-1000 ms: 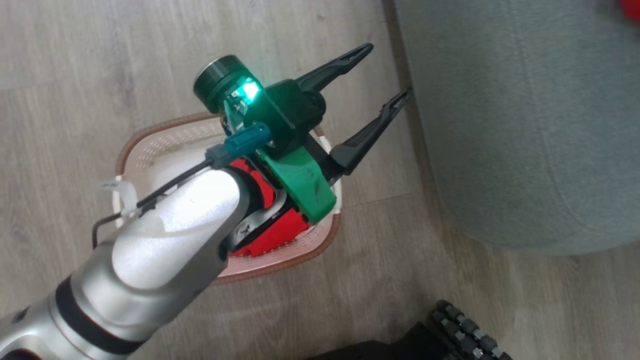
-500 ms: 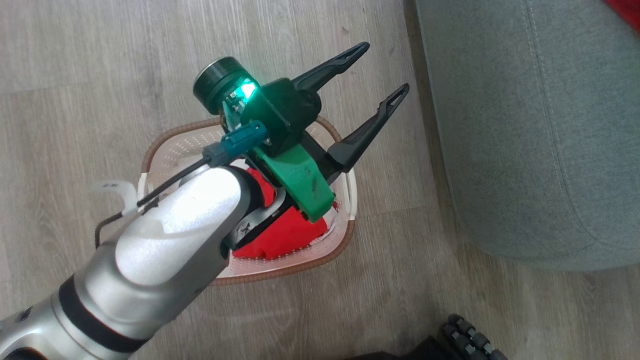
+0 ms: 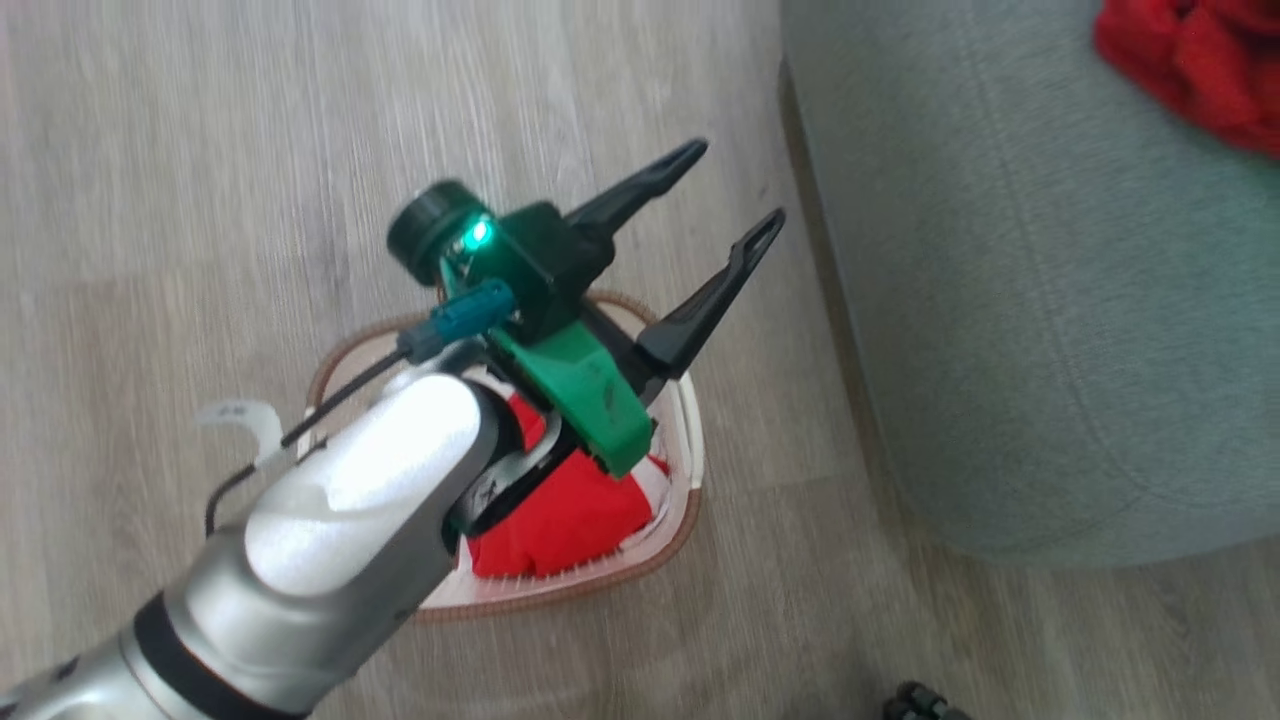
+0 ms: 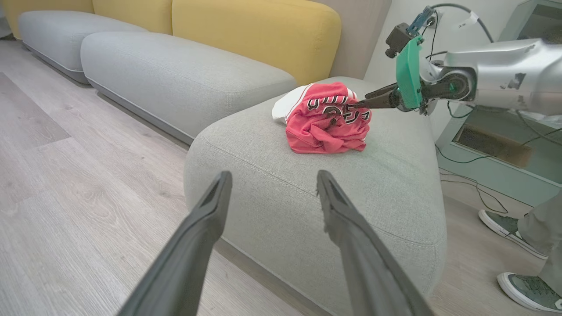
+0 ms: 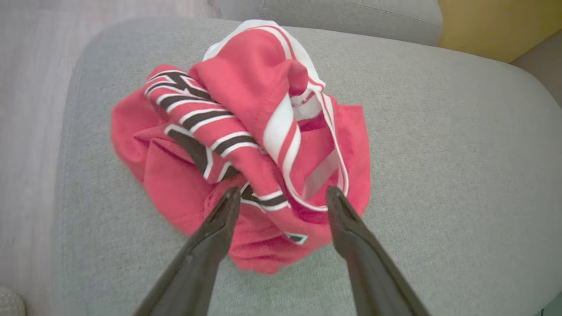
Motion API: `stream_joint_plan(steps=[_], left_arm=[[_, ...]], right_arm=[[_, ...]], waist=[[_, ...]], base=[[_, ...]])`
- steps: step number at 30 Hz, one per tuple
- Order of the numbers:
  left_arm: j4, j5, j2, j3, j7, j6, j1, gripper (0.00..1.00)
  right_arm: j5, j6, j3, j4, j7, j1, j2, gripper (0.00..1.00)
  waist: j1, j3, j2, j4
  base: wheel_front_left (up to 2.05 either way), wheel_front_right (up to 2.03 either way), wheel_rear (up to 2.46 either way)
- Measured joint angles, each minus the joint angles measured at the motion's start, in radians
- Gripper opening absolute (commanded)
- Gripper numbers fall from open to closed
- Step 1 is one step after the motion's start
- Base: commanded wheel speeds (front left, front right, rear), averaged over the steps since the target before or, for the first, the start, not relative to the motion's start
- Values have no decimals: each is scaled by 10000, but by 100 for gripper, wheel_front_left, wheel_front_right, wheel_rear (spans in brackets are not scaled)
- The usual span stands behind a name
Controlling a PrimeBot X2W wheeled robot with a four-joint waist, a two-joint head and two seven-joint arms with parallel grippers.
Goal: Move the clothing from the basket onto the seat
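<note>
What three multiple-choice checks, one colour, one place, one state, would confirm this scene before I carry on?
1. The rim of the basket is: A brown, B blue, C black.
2. The lettered jersey lies: A in the basket, B on the seat, C under the basket.
3. The right hand is: A shut on the jersey, B open, C shut on the basket.
Answers: 1 A, the woven-look rim reads brown. 2 B, it sits crumpled on the grey cushion. 3 B, its jaws stand apart at the jersey.
</note>
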Motion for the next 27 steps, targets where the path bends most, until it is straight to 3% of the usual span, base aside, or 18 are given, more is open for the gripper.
stream_joint_plan(steps=[6, 13, 21, 27], left_arm=[[134, -186, 58, 27, -224, 121, 392, 100], [155, -393, 84, 113, -562, 364, 904, 100], [105, -589, 157, 384, -844, 662, 1296, 100], [84, -786, 428, 723, -1030, 1005, 1726, 100]], right_arm=[[577, 0, 773, -1053, 46, 514, -514, 100], [1244, 0, 878, -2938, -884, 886, -1162, 100], [1135, 0, -462, -5152, -1831, 2160, -1647, 100], [589, 0, -2245, -6698, -2476, 4108, -972, 100]], waist=[[0, -817, 0, -231], [0, -1743, 0, -299], [0, -2377, 0, 124], [0, -2804, 0, 685]], base=[[0, 0, 0], [0, 0, 0], [0, 0, 0], [0, 0, 0]])
